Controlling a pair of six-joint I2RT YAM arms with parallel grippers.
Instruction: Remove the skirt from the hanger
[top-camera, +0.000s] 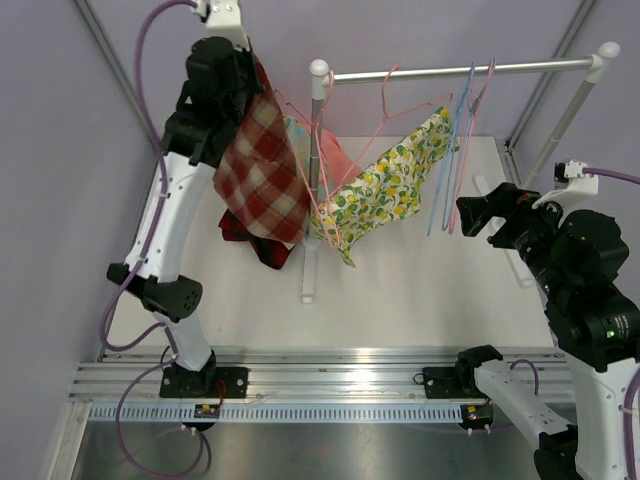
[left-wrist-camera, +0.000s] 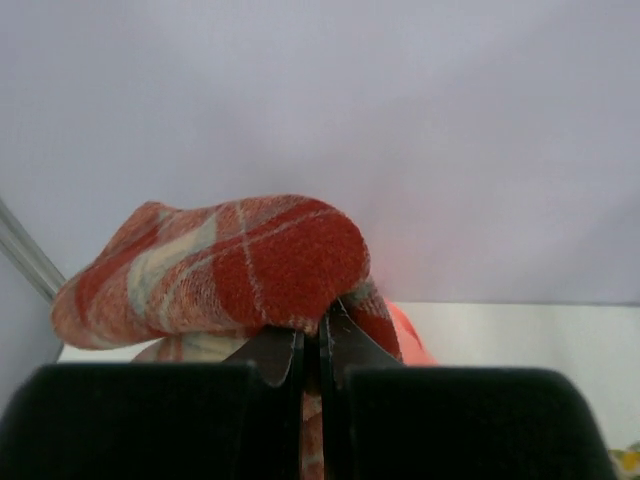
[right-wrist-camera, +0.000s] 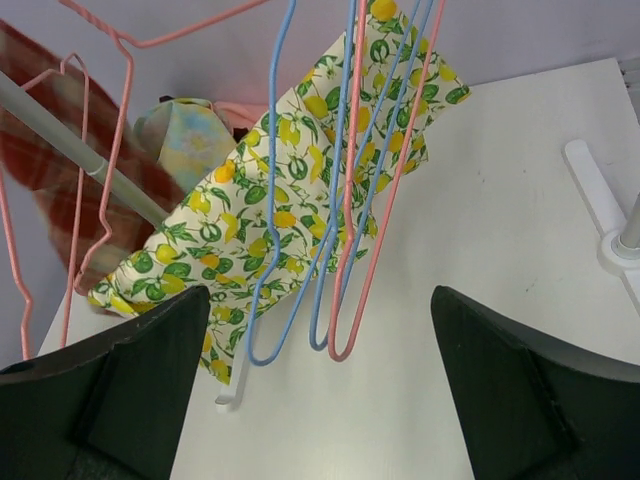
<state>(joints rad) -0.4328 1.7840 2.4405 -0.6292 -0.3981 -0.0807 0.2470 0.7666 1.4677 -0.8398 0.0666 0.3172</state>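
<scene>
Lavender walls surround a white tabletop (top-camera: 430, 290) carrying a clothes rack (top-camera: 460, 70). The left tool (left-wrist-camera: 312, 335) is clamped on the red plaid skirt (top-camera: 262, 170), which hangs high beside the rack's post. The right tool (right-wrist-camera: 320, 300) is spread apart near the empty blue and pink hangers (right-wrist-camera: 345, 200).

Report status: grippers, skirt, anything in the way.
Left gripper shut on plaid skirt, held high. Right gripper open, facing empty hangers. Lemon-print garment hangs from rail beside skirt.
</scene>
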